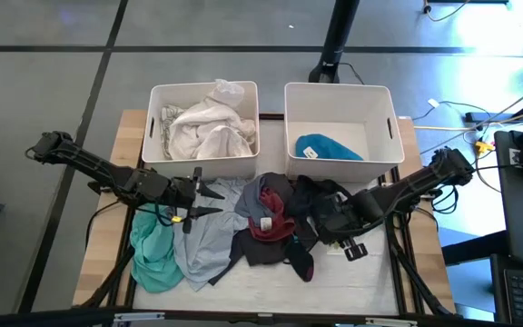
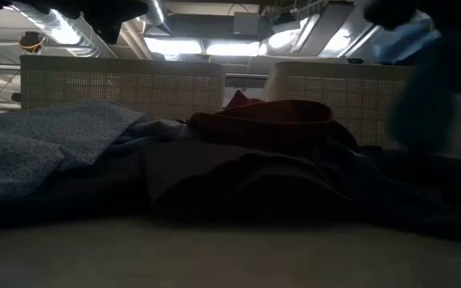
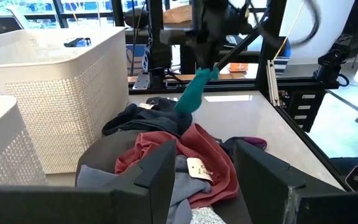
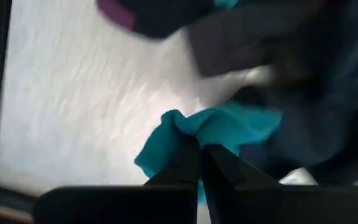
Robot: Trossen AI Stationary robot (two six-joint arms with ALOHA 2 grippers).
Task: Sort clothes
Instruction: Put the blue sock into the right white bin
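- My right gripper point(image 4: 199, 163) has its fingers pinched on a teal cloth point(image 4: 219, 134), lifted well above the table point(image 4: 73, 93) at the right edge of the clothes pile point(image 1: 275, 222).
- My left gripper point(image 1: 209, 202) hovers part open and holding nothing, over the pale grey-blue garment point(image 1: 209, 247), facing the dark red garment point(image 3: 207, 165).
- A white bundle point(image 1: 205, 129) fills the left bin point(image 1: 157, 156); a blue cloth point(image 1: 327, 148) lies in the right bin point(image 1: 390, 150).

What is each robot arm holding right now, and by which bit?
The right tool is shut on a teal cloth, pinching a bunched fold at its edge so that it dangles. The left tool is open above the grey-blue garment, holding nothing.
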